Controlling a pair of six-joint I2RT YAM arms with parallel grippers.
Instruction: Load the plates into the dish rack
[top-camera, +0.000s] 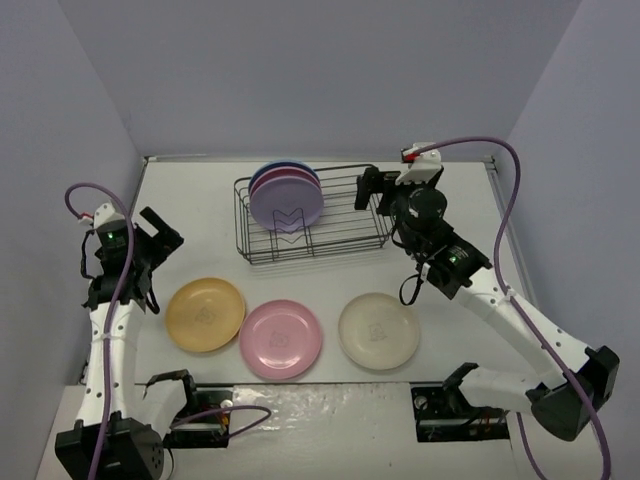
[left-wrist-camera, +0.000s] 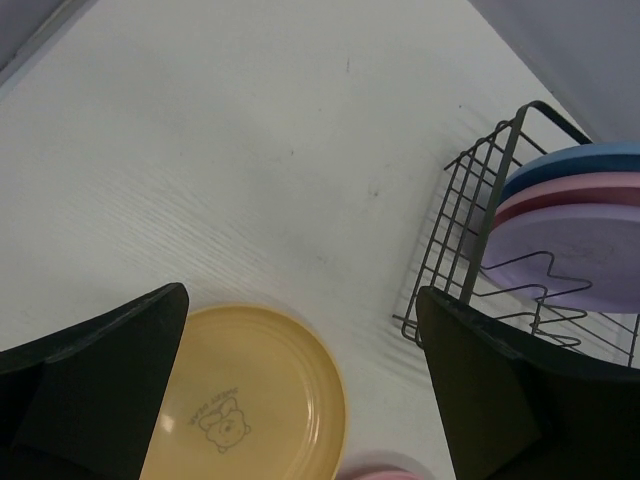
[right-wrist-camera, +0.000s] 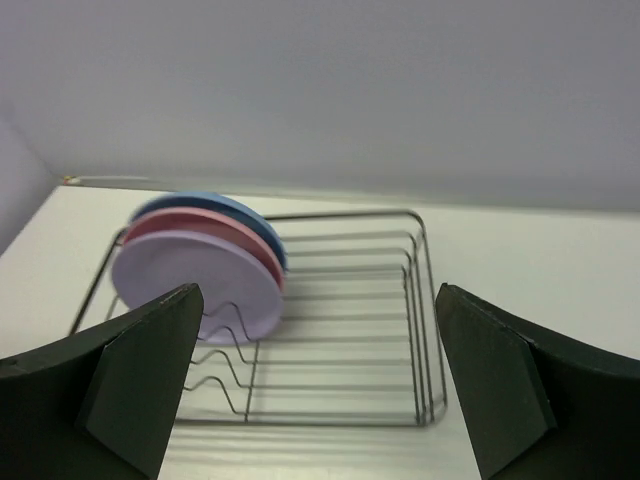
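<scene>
Left gripper (left-wrist-camera: 300, 295) spread wide, empty, near round matte yellow plate (left-wrist-camera: 262, 390), pink plate (top-camera: 281, 338) and cream plate (top-camera: 378, 330) flat beside it on white table (top-camera: 200, 190), right gripper (right-wrist-camera: 315, 295) equally wide, empty, facing black thin-wire rack (right-wrist-camera: 340, 330), three upright plates (right-wrist-camera: 190, 285), blue, pink, purple, at its left end.

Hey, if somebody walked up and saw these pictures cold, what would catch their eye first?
Three plates stand on edge at the left end of the black wire dish rack: a purple plate in front, a racked pink plate behind it, and a blue plate at the back. In front of the rack, a yellow-orange plate, a loose pink plate and a cream plate lie flat in a row on the white table.
</scene>
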